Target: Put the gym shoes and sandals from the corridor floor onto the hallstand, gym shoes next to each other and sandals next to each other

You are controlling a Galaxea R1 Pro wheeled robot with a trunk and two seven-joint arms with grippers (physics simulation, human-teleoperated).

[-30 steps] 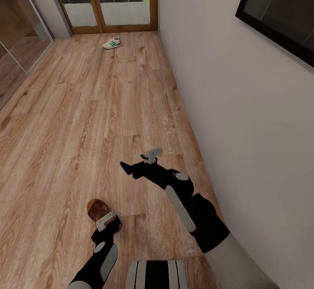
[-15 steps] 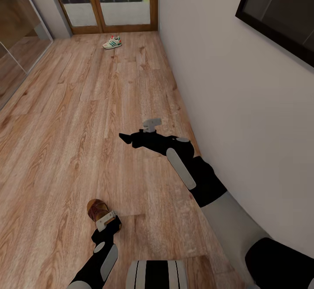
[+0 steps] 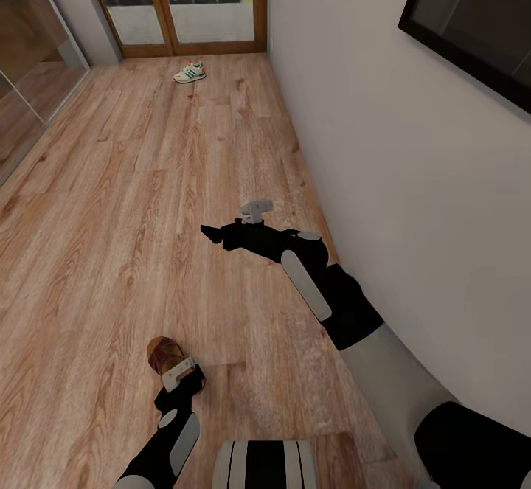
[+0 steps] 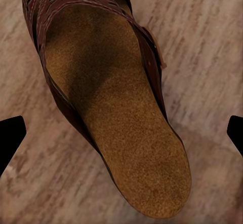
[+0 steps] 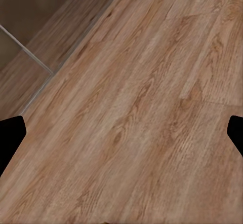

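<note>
Left gripper (image 4: 121, 127) stands spread wide over the brown woven-strap leather sandal (image 4: 109, 95), which lies flat on the warm wood-plank corridor floor (image 3: 110, 216), evidently so you can close on it. Right gripper (image 3: 210, 234) hangs spread and empty, well clear. One white green-striped sneaker (image 3: 190, 71) lies by the far glass door (image 3: 184, 2).
</note>
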